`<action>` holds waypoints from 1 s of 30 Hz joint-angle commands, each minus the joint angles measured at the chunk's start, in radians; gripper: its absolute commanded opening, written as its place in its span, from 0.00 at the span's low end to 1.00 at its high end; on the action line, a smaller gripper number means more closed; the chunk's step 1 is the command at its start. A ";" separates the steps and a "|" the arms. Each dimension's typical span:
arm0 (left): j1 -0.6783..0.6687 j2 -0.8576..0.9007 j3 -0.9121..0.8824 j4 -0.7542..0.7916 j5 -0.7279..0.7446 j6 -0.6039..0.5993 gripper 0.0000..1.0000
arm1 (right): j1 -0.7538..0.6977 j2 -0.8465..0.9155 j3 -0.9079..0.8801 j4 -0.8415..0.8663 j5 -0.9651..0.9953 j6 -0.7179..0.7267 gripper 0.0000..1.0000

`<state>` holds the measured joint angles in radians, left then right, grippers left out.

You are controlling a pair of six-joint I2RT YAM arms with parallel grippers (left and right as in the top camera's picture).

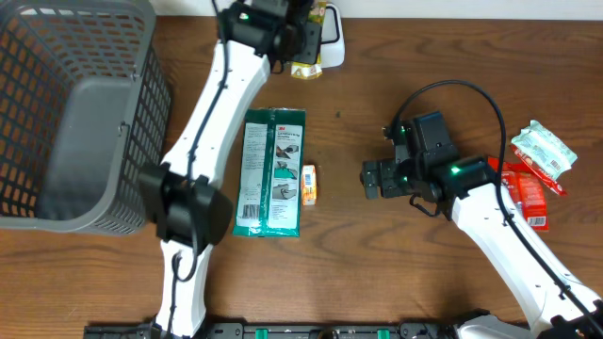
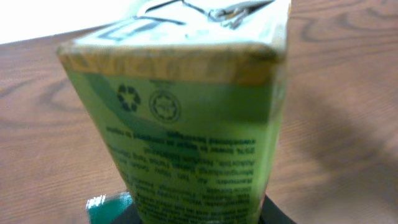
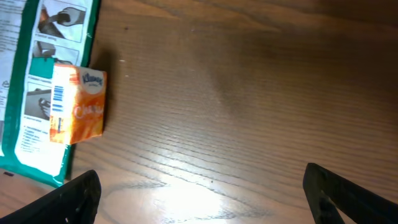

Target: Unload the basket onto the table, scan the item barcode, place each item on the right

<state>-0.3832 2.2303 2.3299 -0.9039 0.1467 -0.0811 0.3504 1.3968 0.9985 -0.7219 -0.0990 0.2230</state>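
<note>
With left hand (image 1: 300, 42) pinching the green carton (image 2: 186, 124), tilt barcode toward white scanner (image 1: 333, 42) at 12 o'clock. Leave right hand (image 3: 211, 199) spread, idle.

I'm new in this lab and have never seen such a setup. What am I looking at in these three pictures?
Two robot arms work at a table. One picture looks down from above; the other two come from a camera on each wrist. The left gripper holds a green carton near the table's far edge, beside a white device. The right gripper is open and empty. On the table lie a green 3M packet, an orange tissue pack, red packets and a white-green packet at the right, and a grey basket at the left.
</note>
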 commanded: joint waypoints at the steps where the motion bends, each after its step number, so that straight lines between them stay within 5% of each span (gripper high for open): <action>1: 0.001 0.053 0.033 0.081 -0.047 -0.004 0.14 | 0.011 -0.003 -0.001 -0.005 0.027 -0.011 0.99; 12: 0.001 0.227 0.033 0.372 -0.161 0.032 0.11 | 0.010 -0.003 -0.001 -0.004 0.027 -0.011 0.99; 22: -0.002 0.237 0.031 0.365 -0.195 0.113 0.07 | 0.011 -0.003 -0.001 -0.004 0.027 -0.011 0.99; 30: -0.043 0.237 0.031 0.378 -0.363 0.316 0.07 | 0.010 -0.003 -0.001 -0.004 0.027 -0.011 0.99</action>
<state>-0.4004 2.4794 2.3299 -0.5491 -0.1219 0.1093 0.3504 1.3968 0.9985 -0.7254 -0.0807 0.2226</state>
